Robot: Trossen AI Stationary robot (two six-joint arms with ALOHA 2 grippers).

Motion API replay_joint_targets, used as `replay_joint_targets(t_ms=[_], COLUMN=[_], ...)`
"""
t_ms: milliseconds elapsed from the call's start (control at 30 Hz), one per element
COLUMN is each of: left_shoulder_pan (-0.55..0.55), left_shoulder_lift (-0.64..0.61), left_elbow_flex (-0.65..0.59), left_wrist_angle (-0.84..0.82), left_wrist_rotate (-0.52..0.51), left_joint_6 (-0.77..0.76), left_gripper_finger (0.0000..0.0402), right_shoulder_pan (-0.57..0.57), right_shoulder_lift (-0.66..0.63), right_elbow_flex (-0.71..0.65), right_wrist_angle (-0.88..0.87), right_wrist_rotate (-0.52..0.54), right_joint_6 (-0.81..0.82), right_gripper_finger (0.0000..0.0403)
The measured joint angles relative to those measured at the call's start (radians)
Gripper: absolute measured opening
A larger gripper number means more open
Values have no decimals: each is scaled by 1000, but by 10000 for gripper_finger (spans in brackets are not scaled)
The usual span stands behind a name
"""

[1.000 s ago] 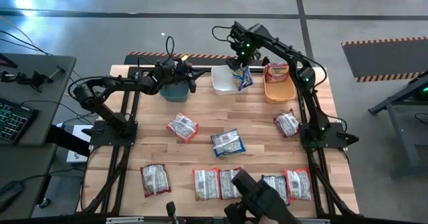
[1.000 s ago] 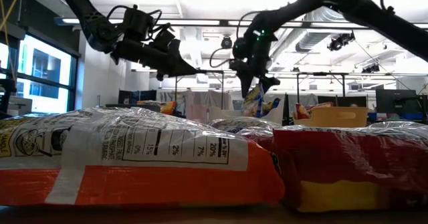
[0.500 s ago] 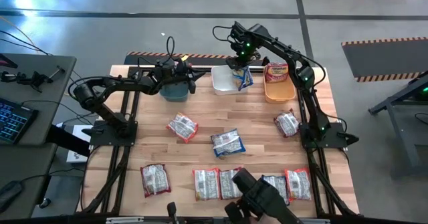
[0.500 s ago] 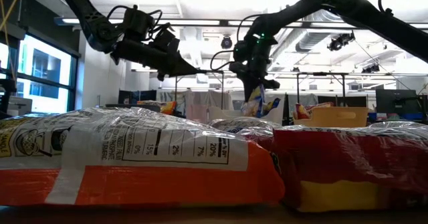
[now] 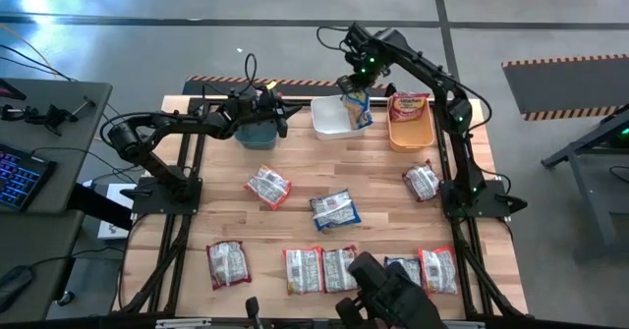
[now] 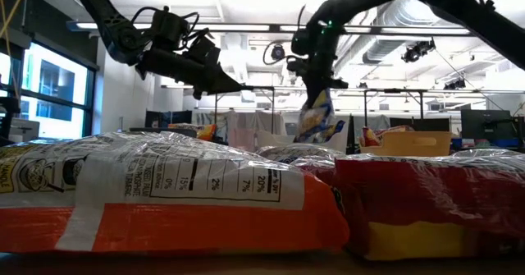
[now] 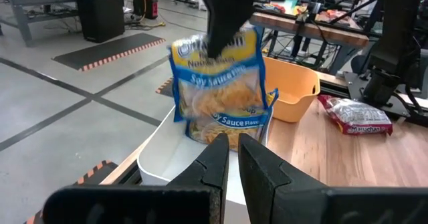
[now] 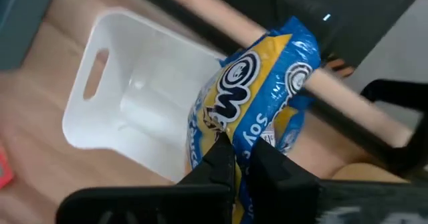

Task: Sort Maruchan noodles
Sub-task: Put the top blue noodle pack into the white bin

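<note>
1. Pincer on the left arm, the left pincer (image 5: 282,116), hangs over the teal bin (image 5: 257,133) at the far left of the row of bins, fingers pressed together on nothing; the left wrist view shows its two fingertips (image 7: 221,158) nearly touching.
2. Only that wrist view shows the front of the blue packet (image 7: 219,89) across the white bin (image 7: 160,158), with the orange bin (image 7: 292,90) beyond it.
3. From above, the right pincer (image 5: 356,85) sits over the white bin's (image 5: 329,116) right edge, pinching the top of the blue packet (image 5: 357,106), which dangles.
4. At tabletop height, the packet (image 6: 318,117) hangs clear in the air; a big orange packet (image 6: 164,193) fills the foreground.
5. Its own wrist view shows the right fingers closed on the packet (image 8: 267,103) above the white bin (image 8: 127,110).
6. Overhead alone shows the loose packets (image 5: 334,209) scattered on the tabletop (image 5: 373,177), several (image 5: 305,268) along the near edge, and one red packet (image 5: 407,104) in the orange bin (image 5: 413,133).
</note>
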Motion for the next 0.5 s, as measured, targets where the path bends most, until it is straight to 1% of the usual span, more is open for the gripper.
replay_joint_targets(t_ms=[200, 300, 500], left_shoulder_pan=[0, 0, 0], left_shoulder_lift=[0, 0, 0], left_elbow_flex=[0, 0, 0], left_wrist_angle=[-1, -9, -12], left_wrist_rotate=[0, 0, 0], left_joint_6=[0, 0, 7], left_gripper_finger=[23, 23, 23], right_shoulder_pan=[41, 77, 161], right_shoulder_lift=[-18, -18, -21], right_elbow_flex=[-6, -37, -114], right_wrist_angle=[41, 83, 148], right_wrist_rotate=[101, 148, 341], right_joint_6=[68, 117, 202], right_gripper_finger=[1, 0, 0])
